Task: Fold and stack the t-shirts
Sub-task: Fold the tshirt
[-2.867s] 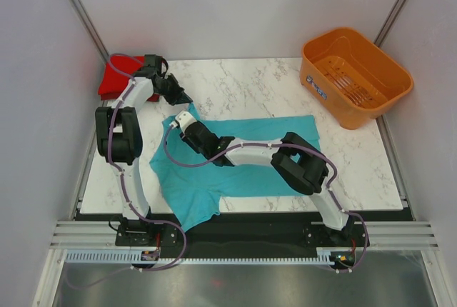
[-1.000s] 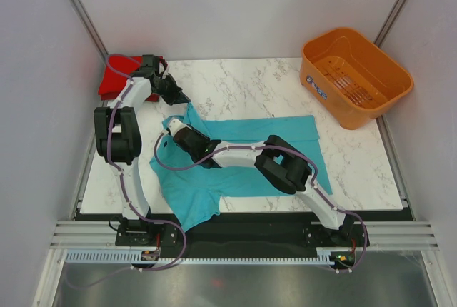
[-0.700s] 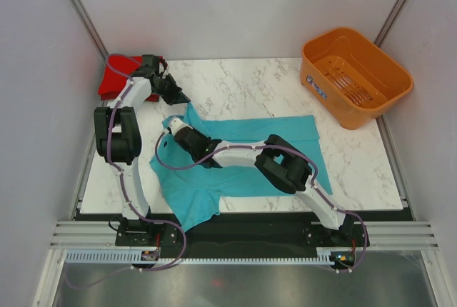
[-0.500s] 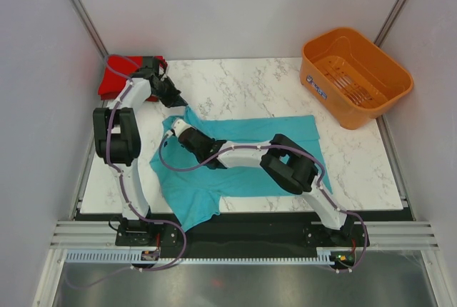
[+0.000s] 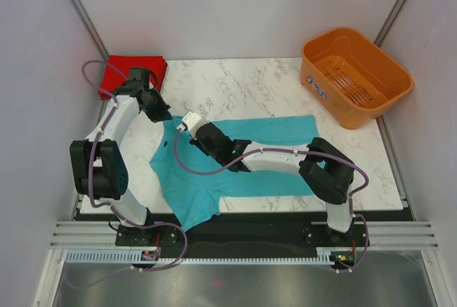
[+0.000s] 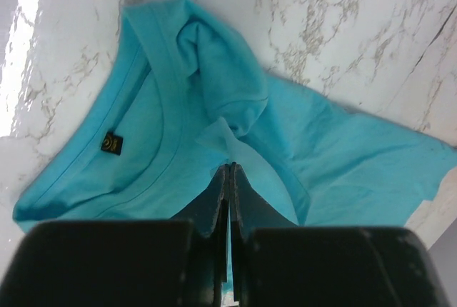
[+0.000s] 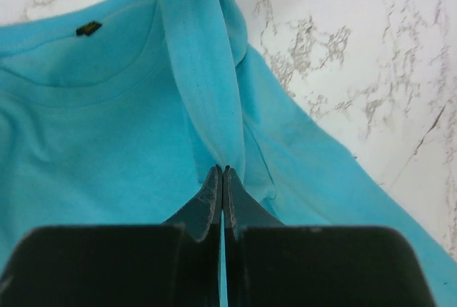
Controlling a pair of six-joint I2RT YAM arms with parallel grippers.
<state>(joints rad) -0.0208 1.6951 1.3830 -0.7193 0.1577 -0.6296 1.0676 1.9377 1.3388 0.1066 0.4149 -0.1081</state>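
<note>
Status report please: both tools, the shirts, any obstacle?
Left tool and right tool shut on teal shirt. Red shirt at far-left corner. Basket far right, not in the way.

bare marble table (image 5: 243, 86) spans between red t-shirt (image 5: 125, 68) and orange basket (image 5: 332, 103).

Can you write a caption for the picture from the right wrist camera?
The right gripper pinches a raised fold of the blue t-shirt on the marble table.

You see the teal t-shirt (image 5: 191, 187) spread on the marble bench (image 5: 250, 86). The left end effector (image 5: 161, 115) and right end effector (image 5: 187, 123) sit close together at its far-left edge. The red t-shirt (image 5: 121, 68) lies folded at the far-left corner, and the orange basket (image 5: 335, 100) stands at the far right.
</note>
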